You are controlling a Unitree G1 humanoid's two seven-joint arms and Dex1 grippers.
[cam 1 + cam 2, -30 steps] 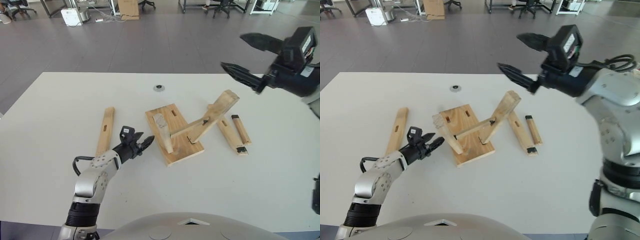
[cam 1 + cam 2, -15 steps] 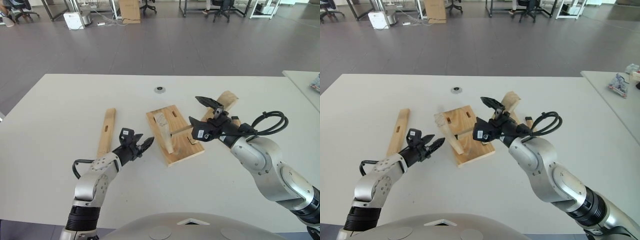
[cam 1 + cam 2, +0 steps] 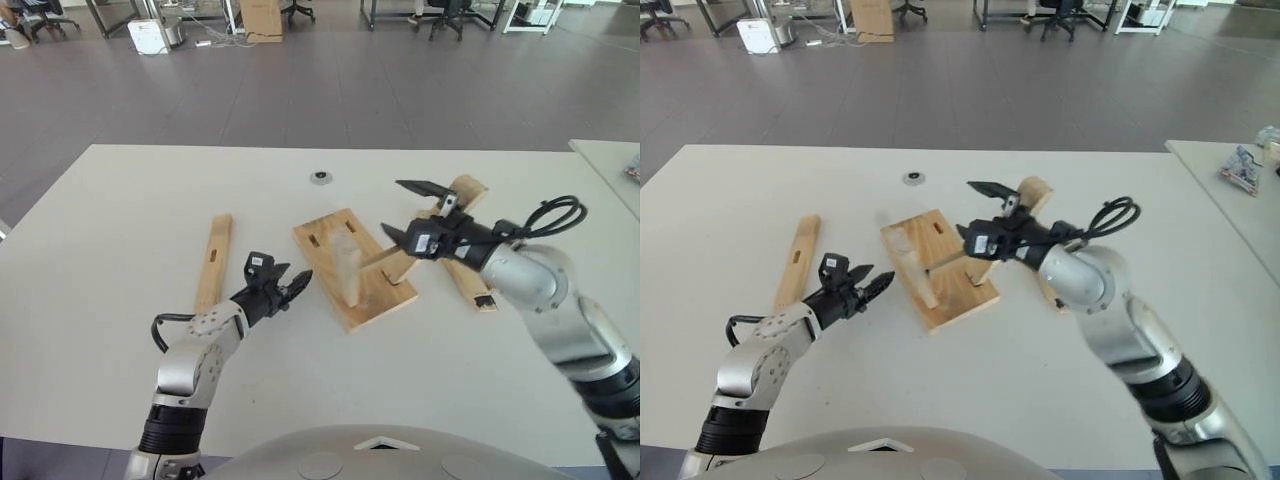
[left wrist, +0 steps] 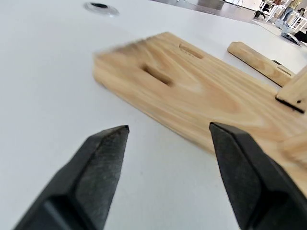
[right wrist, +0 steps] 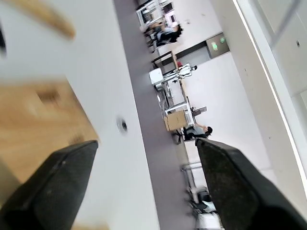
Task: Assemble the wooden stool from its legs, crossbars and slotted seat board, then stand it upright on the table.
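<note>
On your left a loose leg [image 3: 212, 262] lies flat on the table [image 3: 110, 200]. Just beside it your left gripper [image 3: 296, 288] sits low, fingers spread and empty, pointing at the slotted seat board [image 3: 325, 235], which lies flat mid-table with an upright leg [image 3: 346, 266] on it. Your right gripper [image 3: 392, 205] hovers over the board's right edge, fingers wide apart, holding nothing, beside a tilted leg [image 3: 462, 192].

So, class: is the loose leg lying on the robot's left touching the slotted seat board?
Apart. The left eye view shows a wide strip of table between the loose leg and the slotted seat board.
</note>
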